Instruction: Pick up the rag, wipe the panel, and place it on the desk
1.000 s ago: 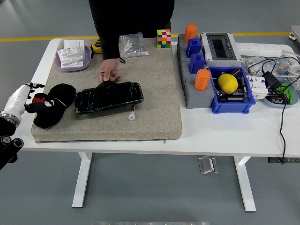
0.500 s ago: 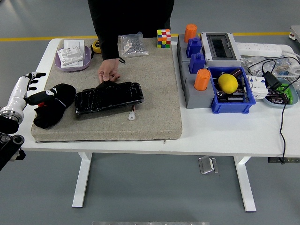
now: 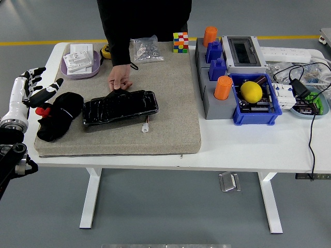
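With my left hand point(image 3: 32, 89) spread wide, holding nothing, I see the rag point(image 3: 58, 115) just below its fingertips, panel point(image 3: 120, 106) beyond, person's hand point(image 3: 120, 77) holding it.

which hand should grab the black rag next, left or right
Left. The left hand hangs open just left of the rag at the mat's left end; the right hand is out of view.
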Robot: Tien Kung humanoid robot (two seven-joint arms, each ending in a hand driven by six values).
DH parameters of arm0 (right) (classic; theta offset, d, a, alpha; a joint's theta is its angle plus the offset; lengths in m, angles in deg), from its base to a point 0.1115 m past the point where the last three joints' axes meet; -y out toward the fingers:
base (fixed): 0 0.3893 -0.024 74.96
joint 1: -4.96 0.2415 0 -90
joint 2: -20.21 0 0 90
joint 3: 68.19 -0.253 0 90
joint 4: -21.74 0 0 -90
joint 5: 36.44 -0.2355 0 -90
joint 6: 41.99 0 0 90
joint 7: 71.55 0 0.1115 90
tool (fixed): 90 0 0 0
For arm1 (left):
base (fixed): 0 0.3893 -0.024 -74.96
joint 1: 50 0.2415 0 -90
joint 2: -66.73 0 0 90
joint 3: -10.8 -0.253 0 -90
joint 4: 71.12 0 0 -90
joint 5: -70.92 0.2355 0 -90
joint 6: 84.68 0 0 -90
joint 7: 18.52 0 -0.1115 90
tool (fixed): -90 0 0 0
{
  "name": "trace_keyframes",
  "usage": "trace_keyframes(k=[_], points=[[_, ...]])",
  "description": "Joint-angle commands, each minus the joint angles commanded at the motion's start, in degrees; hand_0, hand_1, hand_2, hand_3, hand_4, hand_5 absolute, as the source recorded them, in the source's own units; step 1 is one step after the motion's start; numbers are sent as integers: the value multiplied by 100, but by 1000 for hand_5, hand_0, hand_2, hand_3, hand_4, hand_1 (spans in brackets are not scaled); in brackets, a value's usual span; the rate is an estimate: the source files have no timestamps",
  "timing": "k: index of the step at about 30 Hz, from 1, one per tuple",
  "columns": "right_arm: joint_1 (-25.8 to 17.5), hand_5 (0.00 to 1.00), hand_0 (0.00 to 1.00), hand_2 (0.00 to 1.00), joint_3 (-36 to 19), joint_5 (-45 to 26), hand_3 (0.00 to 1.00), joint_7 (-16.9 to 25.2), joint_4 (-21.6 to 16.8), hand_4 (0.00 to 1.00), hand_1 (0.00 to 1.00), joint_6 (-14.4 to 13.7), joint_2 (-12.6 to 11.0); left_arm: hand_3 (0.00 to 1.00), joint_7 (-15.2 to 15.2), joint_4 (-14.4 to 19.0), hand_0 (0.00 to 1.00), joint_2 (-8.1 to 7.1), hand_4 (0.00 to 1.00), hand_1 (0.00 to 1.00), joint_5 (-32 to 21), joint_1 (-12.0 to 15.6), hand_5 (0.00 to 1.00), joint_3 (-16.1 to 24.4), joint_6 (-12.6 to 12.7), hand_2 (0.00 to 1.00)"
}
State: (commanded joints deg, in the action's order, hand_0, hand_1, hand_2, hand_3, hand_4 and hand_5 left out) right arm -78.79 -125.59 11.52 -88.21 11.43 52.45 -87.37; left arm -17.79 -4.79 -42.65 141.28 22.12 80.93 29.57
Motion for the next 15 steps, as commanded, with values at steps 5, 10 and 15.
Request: trace_keyframes(k=[5,10,15], points=[[-44,585,725,692,-28,-42,587,17,0,941,662,-12,41,788,393,-61,723,-25,863,827,-471,-8,359,-57,-64,849],[-25,585,724,692,-26,-76,587,45,0,941,661,-30,78,782,979,-141,699,-93,853,809,-1323,-17,350,-251,-391,841],[-27,585,723,692,-38,-85,587,53,0,941,661,-39,99,771,1331,-87,677,-102,845,784,-2135,13,341,-251,-650,805]])
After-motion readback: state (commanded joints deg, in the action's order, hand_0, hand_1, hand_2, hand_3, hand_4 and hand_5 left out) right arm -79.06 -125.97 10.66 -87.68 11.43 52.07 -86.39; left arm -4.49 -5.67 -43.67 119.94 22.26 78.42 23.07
